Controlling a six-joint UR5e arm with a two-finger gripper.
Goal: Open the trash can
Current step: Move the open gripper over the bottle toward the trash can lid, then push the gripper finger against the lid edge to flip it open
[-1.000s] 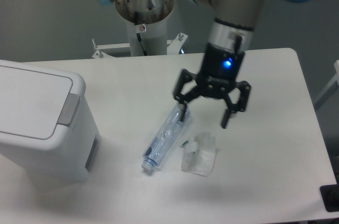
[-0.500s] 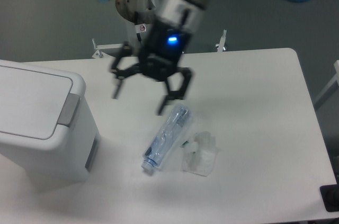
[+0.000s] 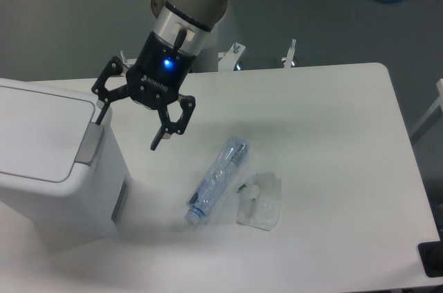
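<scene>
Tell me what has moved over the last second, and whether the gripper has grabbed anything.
The gripper swept left across the table, from above the crushed bottle to just beside the trash can, near its grey tab. It is open and holds nothing. The trash can's lid is closed as before; the bottle and the crumpled clear plastic have not moved.

Even overhead light, soft shadows, mild softness, no glare
</scene>
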